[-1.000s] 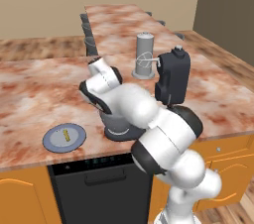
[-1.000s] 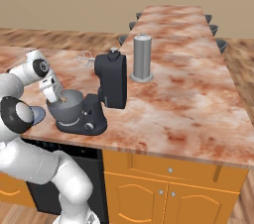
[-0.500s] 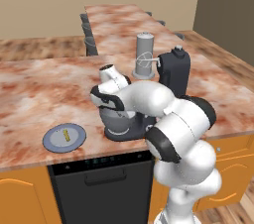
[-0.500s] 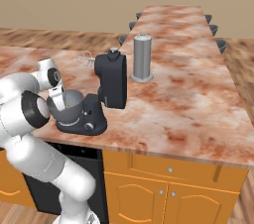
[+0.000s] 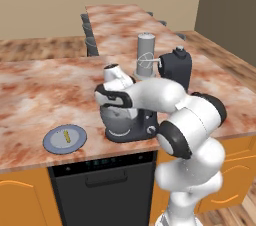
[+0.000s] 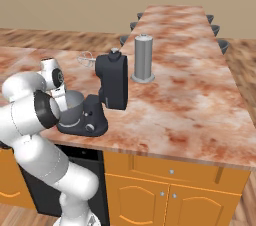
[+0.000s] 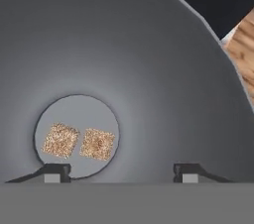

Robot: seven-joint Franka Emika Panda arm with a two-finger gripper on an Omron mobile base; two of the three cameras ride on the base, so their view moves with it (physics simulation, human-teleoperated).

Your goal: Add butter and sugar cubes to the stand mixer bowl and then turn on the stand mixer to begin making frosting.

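End effector (image 7: 121,169) empty, fingers spread, inside stand mixer bowl (image 7: 149,69) above sugar cubes (image 7: 79,141).

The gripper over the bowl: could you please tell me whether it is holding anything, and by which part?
Nothing: the gripper is open and empty above the tan sugar cubes lying in the grey metal bowl.

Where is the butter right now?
The butter lies on the round blue-grey plate near the counter's front edge, in the left base view. The plate sits to the left of the mixer bowl, apart from it.
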